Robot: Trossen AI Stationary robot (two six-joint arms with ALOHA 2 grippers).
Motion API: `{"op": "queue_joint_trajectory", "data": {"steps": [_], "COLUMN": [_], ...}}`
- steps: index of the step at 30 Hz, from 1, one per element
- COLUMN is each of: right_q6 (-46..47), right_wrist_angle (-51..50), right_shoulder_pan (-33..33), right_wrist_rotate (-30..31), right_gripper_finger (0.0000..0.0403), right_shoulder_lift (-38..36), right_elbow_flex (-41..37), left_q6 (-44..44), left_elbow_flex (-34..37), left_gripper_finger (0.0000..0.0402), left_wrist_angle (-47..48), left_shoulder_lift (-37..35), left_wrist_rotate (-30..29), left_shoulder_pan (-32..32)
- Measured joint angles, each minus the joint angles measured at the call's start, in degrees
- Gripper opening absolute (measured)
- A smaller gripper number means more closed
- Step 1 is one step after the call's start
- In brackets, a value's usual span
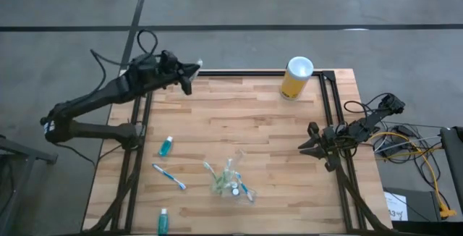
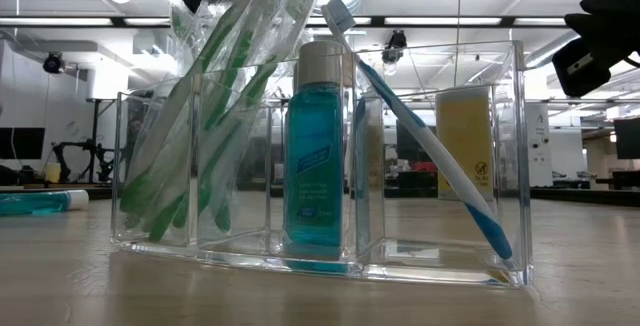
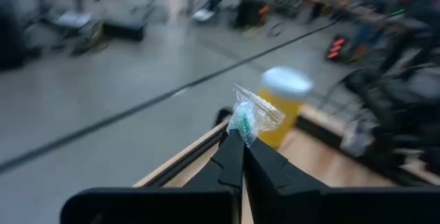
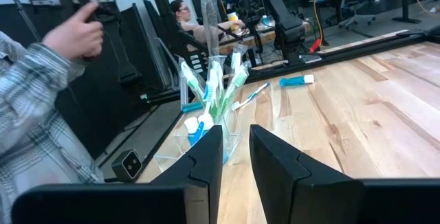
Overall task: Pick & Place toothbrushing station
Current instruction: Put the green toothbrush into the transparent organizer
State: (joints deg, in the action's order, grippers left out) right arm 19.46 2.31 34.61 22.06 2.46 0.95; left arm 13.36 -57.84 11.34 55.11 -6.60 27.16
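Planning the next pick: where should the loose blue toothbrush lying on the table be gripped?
Mid-handle on the blue toothbrush, from straight above, fingers across its thin width: it lies flat and diagonal, clear of the teal tube. The open right hand is free.

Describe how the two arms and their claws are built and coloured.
Both arms are dark, slim and jointed. The left claw has two black, tapering fingers. The right claw has broader, flat-faced black fingers. Black cables loop behind each arm; yellow ones lie beside the right.

Grey concrete floor, ceiling striplights
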Motion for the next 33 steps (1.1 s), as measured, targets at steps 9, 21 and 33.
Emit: {"op": "queue_joint_trajectory", "data": {"steps": [9,21,33], "right_q6": [0.0,0.0,0.0], "right_wrist_angle": [0.0,0.0,0.0], "right_shoulder_pan": [0.0,0.0,0.0], "right_wrist_rotate": [0.0,0.0,0.0], "right_gripper_finger": [0.0079,0.0076,0.0076], "right_shoulder_lift": [0.0,0.0,0.0], "right_elbow_flex": [0.0,0.0,0.0], "left_q6": [-5.4,-8.4,-8.8], "left_elbow_flex": [0.0,0.0,0.0], "left_gripper_finger": [0.0007,0.0007,0.0005], "left_wrist_angle": [-8.6,-11.8,-14.1], "left_shoulder_lift": [-0.7,-1.0,-0.6], "left_wrist_rotate": [-7.1,-15.5,-15.9], "left_shoulder_pan": [-14.7,-33.7,-52.1]}}
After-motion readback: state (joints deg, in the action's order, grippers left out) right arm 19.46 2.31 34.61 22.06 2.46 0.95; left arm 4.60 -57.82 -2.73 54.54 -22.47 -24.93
